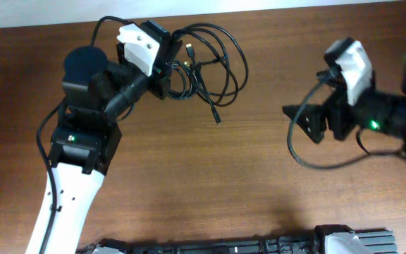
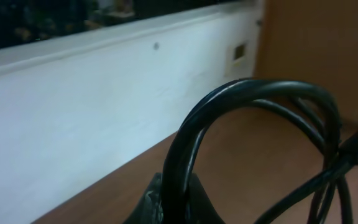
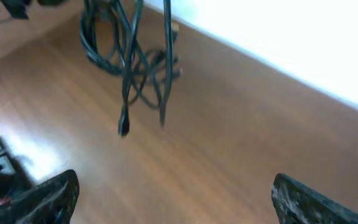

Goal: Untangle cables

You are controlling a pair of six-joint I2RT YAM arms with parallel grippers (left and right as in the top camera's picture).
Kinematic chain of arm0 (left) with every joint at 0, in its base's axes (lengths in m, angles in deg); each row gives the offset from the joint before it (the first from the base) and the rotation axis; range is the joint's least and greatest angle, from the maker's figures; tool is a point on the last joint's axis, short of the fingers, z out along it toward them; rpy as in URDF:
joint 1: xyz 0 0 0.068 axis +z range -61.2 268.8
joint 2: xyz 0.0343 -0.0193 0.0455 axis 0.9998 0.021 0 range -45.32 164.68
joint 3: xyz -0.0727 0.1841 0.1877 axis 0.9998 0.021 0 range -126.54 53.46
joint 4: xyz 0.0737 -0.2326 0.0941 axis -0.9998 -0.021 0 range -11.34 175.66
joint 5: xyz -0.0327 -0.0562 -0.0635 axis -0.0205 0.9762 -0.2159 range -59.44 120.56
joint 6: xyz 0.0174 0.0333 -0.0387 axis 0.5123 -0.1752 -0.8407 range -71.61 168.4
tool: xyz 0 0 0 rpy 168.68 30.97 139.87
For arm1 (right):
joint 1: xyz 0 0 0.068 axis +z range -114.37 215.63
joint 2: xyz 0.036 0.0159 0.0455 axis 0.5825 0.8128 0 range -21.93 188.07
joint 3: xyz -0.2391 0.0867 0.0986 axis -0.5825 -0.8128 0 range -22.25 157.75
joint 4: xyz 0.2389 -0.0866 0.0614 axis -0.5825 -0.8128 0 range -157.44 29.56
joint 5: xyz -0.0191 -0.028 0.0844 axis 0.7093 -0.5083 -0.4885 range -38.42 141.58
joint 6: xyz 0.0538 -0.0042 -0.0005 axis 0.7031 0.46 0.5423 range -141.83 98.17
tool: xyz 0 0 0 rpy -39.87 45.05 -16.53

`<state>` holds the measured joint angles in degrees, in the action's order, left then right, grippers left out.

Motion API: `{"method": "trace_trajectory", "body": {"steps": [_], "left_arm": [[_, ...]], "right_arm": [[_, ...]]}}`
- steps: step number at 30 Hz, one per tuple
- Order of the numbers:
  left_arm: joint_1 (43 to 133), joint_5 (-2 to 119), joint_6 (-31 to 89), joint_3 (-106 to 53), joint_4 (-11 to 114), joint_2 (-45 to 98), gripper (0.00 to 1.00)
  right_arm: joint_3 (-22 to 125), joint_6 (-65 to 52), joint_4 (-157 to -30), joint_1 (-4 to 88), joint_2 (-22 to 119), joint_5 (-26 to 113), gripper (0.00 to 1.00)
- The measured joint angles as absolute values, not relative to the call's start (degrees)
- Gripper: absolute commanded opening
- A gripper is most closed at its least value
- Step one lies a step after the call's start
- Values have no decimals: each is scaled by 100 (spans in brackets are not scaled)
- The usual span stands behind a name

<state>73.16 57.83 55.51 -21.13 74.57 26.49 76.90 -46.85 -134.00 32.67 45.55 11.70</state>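
The cables (image 1: 213,56) form one tangled black bundle of loops at the back of the brown table (image 1: 210,183), with a plug end (image 1: 218,121) trailing toward the middle. My left gripper (image 1: 169,69) is shut on the bundle's left side. In the left wrist view a thick loop of the cables (image 2: 229,102) arches up out of the shut left gripper (image 2: 176,202). My right gripper (image 1: 304,121) stands open well to the right, apart from the bundle. Its view shows the cables (image 3: 129,62) ahead with plug ends dangling, and both fingers (image 3: 51,194) wide apart around bare table.
A white wall (image 2: 73,112) runs along the table's back edge, close behind the bundle. The right arm's own thick wire (image 1: 316,161) loops over the table below its gripper. Black equipment (image 1: 224,247) lines the front edge.
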Motion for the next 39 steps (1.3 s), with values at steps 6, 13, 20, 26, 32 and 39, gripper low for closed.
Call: {"method": "trace_trajectory", "body": {"steps": [6,13,20,26,32,39], "left_arm": [[7242,6004,4548,-2113,7748,2515,0],[6206,5962,4038,-2111,8331,2496,0],[5091,4959,3955,-2111,8585,2496,0],[4632,4209,3964,-2111,8688,2491,0],[4621,3309,4172,-2111,8504,2491,0],[4566,2885,4303,-2111,8504,2507,0]], "right_arm": [[7697,-4687,-13269,3267,3823,1037,98],[7697,-4423,-13334,3267,3675,1067,98],[7697,-3763,-13153,3267,3804,1817,98],[7697,-3658,-13153,3267,3797,1878,98],[7697,-3653,-13227,3267,3797,1878,99],[7697,-3658,-13262,3267,3797,1684,99]]}}
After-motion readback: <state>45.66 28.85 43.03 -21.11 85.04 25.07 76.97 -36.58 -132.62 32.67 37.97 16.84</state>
